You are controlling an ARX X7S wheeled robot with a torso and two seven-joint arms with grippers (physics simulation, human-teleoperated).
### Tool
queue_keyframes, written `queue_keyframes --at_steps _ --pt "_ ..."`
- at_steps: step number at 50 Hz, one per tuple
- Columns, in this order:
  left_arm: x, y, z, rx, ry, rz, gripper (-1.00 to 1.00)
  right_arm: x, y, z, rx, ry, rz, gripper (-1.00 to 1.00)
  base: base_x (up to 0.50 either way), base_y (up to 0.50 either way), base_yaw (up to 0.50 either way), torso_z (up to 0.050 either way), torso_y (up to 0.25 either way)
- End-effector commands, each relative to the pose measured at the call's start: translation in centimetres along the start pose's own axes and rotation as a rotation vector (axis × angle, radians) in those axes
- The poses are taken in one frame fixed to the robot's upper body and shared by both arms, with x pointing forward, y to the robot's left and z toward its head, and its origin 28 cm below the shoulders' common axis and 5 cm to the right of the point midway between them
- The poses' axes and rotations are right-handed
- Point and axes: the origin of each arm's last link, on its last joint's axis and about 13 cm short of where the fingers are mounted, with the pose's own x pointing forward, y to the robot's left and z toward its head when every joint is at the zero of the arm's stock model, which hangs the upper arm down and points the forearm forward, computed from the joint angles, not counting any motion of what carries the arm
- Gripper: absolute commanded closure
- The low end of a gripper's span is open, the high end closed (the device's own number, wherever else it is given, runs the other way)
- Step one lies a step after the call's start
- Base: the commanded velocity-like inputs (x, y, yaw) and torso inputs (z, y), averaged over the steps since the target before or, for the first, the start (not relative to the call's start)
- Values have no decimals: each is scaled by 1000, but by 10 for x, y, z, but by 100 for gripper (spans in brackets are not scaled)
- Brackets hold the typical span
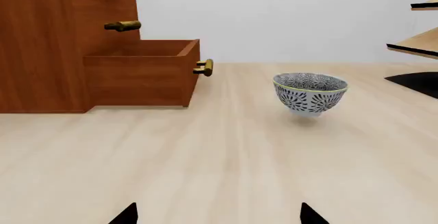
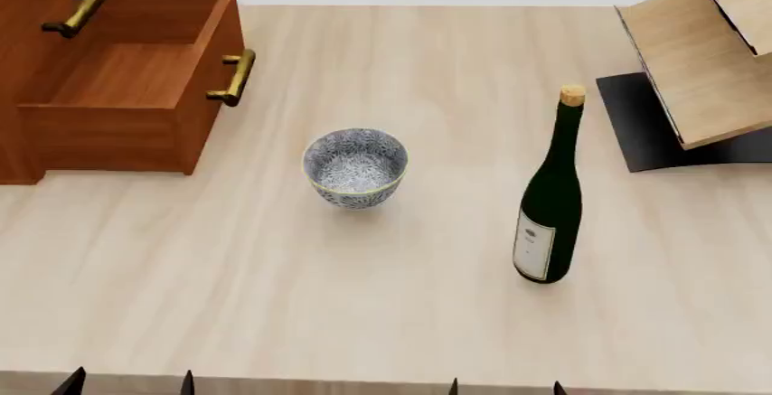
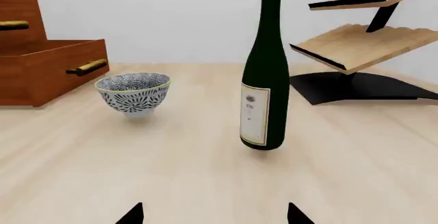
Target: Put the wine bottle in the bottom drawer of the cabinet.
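**Bottle untouched, drawer already open: grasp plan**

Head view: wine bottle [image 2: 550, 205] stands upright at about 4 o'clock from table centre, well apart from everything else. Nothing is touching it. The bottom drawer [image 2: 121, 79] is pulled out of the cabinet [image 2: 24, 61] at 10 o'clock, its interior bare wood. A patterned bowl [image 2: 354, 165] sits between bottle and drawer, roughly mid-table. A pale wood rack [image 2: 706, 61] on a black base is at 2 o'clock, near the bottle.

Grippers: the right gripper [image 3: 214, 215] has its fingertips spread wide, nothing between them, and the bottle is straight ahead of it. The left gripper [image 1: 217, 215] is likewise spread and empty, facing the bowl and drawer. Only the tips show in any view.

Handling, my read:
- Glass and full-looking, so probably heavy for its footprint. Tall and narrow means it tips easily on a side bump.
- Smooth, slippery and rigid, so it needs a firm squeeze with no give.
- Best hold is the cylindrical body around the label [image 3: 255, 115], near the centre of mass. A neck grab would swing and could slip.
- The drawer looks shallow, so the bottle likely has to go in lying down; plan the wrist rotation before the drop.
- Route the carry over or around the bowl, and set the bottle down gently, since it is fragile.
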Motion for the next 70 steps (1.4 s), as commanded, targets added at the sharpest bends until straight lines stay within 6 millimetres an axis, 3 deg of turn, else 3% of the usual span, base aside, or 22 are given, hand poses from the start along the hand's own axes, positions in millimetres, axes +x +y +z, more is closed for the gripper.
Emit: queue_keyframes --at_steps 1,14,62,70 --pt "0 0 0 0 0 0 -100 0 0 0 0 0 0 -100 0 0 0 0 0" --pt "-6 -2 1 19 -29 -46 -100 -2 0 0 3 -7 1 -100 0 0 0 1 0" --pt "-5 -2 0 39 -9 -1 -100 -4 2 2 -28 -23 15 -100 0 0 0 50 0" --pt "-6 -2 7 1 30 14 -100 -4 2 10 -24 -30 14 -100 0 0 0 8 0"
